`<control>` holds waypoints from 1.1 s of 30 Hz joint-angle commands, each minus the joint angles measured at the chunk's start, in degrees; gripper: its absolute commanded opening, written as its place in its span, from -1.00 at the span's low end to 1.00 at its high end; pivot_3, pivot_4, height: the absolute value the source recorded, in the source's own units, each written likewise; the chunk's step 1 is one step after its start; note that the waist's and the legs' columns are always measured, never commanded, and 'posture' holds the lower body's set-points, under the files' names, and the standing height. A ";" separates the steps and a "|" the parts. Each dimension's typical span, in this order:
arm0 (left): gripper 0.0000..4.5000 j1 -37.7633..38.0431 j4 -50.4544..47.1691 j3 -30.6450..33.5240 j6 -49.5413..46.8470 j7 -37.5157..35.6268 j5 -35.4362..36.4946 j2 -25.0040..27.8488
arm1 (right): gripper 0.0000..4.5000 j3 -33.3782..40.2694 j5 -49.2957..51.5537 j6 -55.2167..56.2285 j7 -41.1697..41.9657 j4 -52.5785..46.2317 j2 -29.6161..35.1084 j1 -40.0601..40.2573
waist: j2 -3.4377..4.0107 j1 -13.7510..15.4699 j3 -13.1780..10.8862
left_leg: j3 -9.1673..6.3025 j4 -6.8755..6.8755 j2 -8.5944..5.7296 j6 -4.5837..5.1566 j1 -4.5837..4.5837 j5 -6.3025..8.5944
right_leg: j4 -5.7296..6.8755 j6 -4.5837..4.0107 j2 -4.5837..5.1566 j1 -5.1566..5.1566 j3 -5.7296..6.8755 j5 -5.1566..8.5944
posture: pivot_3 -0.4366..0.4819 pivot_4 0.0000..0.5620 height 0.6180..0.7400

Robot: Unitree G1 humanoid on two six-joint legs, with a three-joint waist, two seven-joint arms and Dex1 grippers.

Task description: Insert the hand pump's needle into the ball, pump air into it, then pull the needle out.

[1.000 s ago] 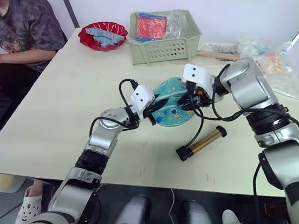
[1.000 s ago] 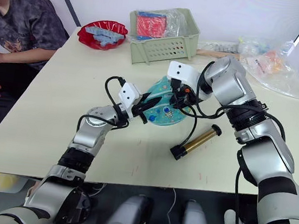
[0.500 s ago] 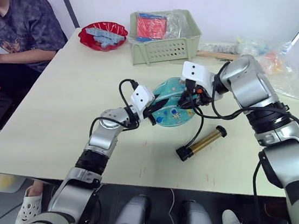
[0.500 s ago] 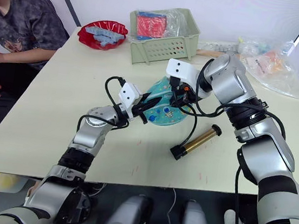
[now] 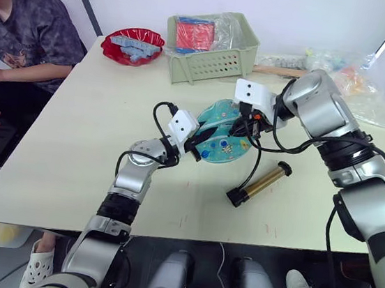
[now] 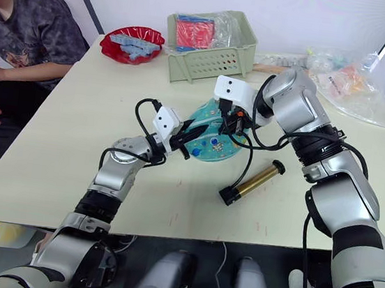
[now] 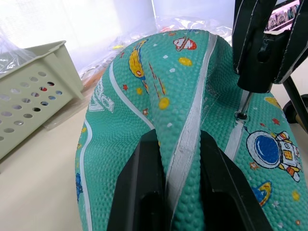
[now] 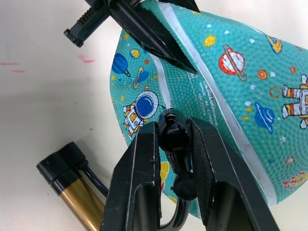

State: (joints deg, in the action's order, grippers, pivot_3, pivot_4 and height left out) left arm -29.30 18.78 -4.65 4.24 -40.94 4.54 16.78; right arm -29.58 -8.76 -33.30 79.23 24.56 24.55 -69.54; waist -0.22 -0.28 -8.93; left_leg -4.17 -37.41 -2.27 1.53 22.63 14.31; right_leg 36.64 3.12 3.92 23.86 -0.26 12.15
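The teal ball (image 5: pixel 220 130) lies limp and partly folded at the middle of the table. My left gripper (image 5: pixel 198 145) is shut on a raised fold of the ball (image 7: pixel 144 96) along a white seam. My right gripper (image 8: pixel 174 129) is shut on the black fitting (image 8: pixel 174 139) at the hose's end, just over the ball. The thin needle (image 7: pixel 243 103) runs from that fitting down to the valve hole. The gold hand pump (image 5: pixel 261 184) lies on the table near the ball, on my right, joined by its black hose (image 5: pixel 254 166).
A green basket (image 5: pixel 215 48) with a red packet and a red bowl (image 5: pixel 133 44) stand at the table's far side. Plastic bags (image 5: pixel 347 82) lie at the far right. A person (image 5: pixel 23 32) sits at the left edge.
My right wrist has shifted slightly over the ball and its gripper has closed on the fitting. The left gripper, ball and pump have stayed in place.
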 commanded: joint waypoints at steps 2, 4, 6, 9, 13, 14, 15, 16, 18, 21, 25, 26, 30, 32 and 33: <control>-0.85 1.62 1.23 -2.36 -2.15 -1.46 0.33 -1.45 | -0.86 -3.62 -3.18 5.44 0.27 -0.70 -0.42 -1.24 | 0.01 -0.12 0.01 | 0.00 -0.01 0.00 0.00 -0.01 0.00 | 0.02 0.00 0.00 0.00 0.00 0.00 | -0.05 -0.47 0.96; -0.85 1.52 0.81 -2.17 -2.90 -1.47 0.79 -1.68 | -0.86 -5.17 -5.02 8.18 0.23 0.15 -0.32 -1.22 | 0.00 -0.19 0.01 | 0.00 -0.03 -0.01 -0.01 -0.02 -0.01 | 0.06 0.00 0.00 0.00 0.00 0.00 | -0.05 -0.47 0.96; -0.85 1.48 0.49 -1.91 -3.65 -1.56 1.35 -1.81 | -0.86 -6.06 -6.50 10.05 -0.45 1.44 -0.75 -1.50 | 0.00 -0.22 0.01 | -0.01 -0.04 -0.02 -0.02 -0.06 -0.02 | 0.09 0.00 0.00 -0.03 0.01 0.00 | -0.05 -0.47 0.96; -0.85 1.70 -0.37 -1.73 -4.90 -1.87 2.00 -1.80 | -0.86 -7.60 -9.01 12.13 -1.48 3.47 -1.77 -1.73 | 0.00 -0.36 0.02 | -0.03 -0.04 -0.03 -0.04 -0.21 -0.04 | 0.11 0.00 -0.01 -0.16 0.02 0.00 | -0.05 -0.47 0.96; -0.85 1.81 -0.77 -1.49 -5.61 -1.89 2.15 -1.88 | -0.86 -9.11 -12.03 13.87 -2.56 5.66 -2.38 -1.28 | 0.00 -0.47 0.03 | -0.03 -0.04 -0.03 -0.04 -0.34 -0.04 | 0.13 0.00 -0.02 -0.27 0.01 0.00 | -0.05 -0.47 0.96; -0.85 1.84 -0.87 -1.40 -5.80 -1.85 2.26 -1.92 | -0.86 -9.38 -12.72 14.17 -2.89 6.15 -2.53 -1.12 | 0.00 -0.49 0.03 | -0.02 -0.04 -0.03 -0.04 -0.39 -0.04 | 0.14 0.00 -0.02 -0.28 0.00 0.00 | -0.05 -0.47 0.96; -0.85 1.87 -0.95 -1.33 -5.96 -1.84 2.35 -1.94 | -0.86 -9.54 -13.33 14.22 -3.28 6.68 -2.80 -0.95 | 0.00 -0.52 0.03 | -0.02 -0.03 -0.03 -0.04 -0.47 -0.04 | 0.14 0.00 -0.03 -0.34 0.00 0.01 | -0.05 -0.47 0.96; -0.85 1.88 -0.98 -1.32 -6.03 -1.87 2.30 -1.91 | -0.86 -9.90 -14.04 14.33 -3.63 7.17 -2.98 -0.76 | 0.00 -0.55 0.03 | -0.02 -0.02 -0.03 -0.04 -0.58 -0.04 | 0.14 0.00 -0.03 -0.44 0.00 0.01 | -0.05 -0.47 0.96; -0.85 1.86 -0.99 -1.27 -6.14 -1.93 2.20 -1.91 | -0.86 -10.42 -15.19 14.15 -4.45 8.24 -3.62 -0.30 | 0.00 -0.63 0.07 | -0.02 -0.01 -0.03 -0.03 -0.71 -0.03 | 0.14 0.01 -0.04 -0.56 0.00 0.02 | -0.05 -0.47 0.96; -0.85 1.86 -1.01 -1.26 -6.26 -1.95 2.13 -1.92 | -0.86 -10.40 -15.98 13.88 -5.46 9.27 -4.64 0.29 | -0.04 -0.68 0.15 | -0.03 0.00 -0.01 -0.03 -0.84 -0.03 | 0.13 0.00 -0.08 -0.68 -0.01 0.03 | -0.05 -0.47 0.96; -0.85 1.55 -0.58 -1.18 -6.25 -1.89 2.02 -1.96 | -0.86 -10.38 -16.64 13.48 -6.00 10.19 -5.64 1.34 | -0.04 -0.71 0.32 | -0.03 0.01 0.00 -0.04 -0.87 -0.03 | 0.13 -0.01 -0.09 -0.68 -0.02 0.03 | -0.05 -0.47 0.96; -0.85 1.49 -0.48 -1.14 -6.25 -1.88 2.03 -1.96 | -0.86 -10.31 -16.76 13.32 -6.07 10.29 -5.89 1.60 | -0.04 -0.71 0.39 | -0.03 0.01 0.00 -0.04 -0.87 -0.03 | 0.13 -0.01 -0.09 -0.68 -0.02 0.03 | -0.05 -0.47 0.96; -0.85 1.29 0.03 -1.05 -6.15 -1.83 1.97 -1.98 | -0.86 -10.25 -17.37 12.82 -7.68 12.09 -7.36 2.56 | -0.04 -0.74 0.76 | -0.03 0.04 0.01 -0.04 -0.88 -0.03 | 0.13 -0.01 -0.10 -0.69 -0.03 0.03 | -0.05 -0.47 0.96; -0.85 1.24 0.11 -1.02 -6.17 -1.78 1.97 -2.00 | -0.86 -10.35 -17.84 12.93 -8.52 13.25 -7.85 2.74 | -0.04 -0.77 0.93 | -0.02 0.06 0.01 -0.04 -0.90 -0.03 | 0.13 -0.03 -0.11 -0.70 -0.04 0.04 | -0.05 -0.47 0.96; -0.85 1.19 0.24 -1.02 -6.11 -1.76 1.94 -2.01 | -0.86 -10.55 -18.34 13.38 -9.35 14.13 -8.04 2.76 | -0.03 -0.78 0.96 | -0.02 0.07 0.01 -0.04 -0.92 -0.03 | 0.13 -0.04 -0.11 -0.71 -0.04 0.05 | -0.05 -0.47 0.96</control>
State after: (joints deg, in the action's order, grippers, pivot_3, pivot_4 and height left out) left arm -29.04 19.13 -2.59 -1.84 -40.25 6.61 15.62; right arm -37.10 -23.60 -19.28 72.96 32.92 16.77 -69.97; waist -0.25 -1.06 -7.97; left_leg -4.19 -37.34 -2.26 1.49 21.71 14.28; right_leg 36.76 3.07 3.80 23.15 -0.30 12.20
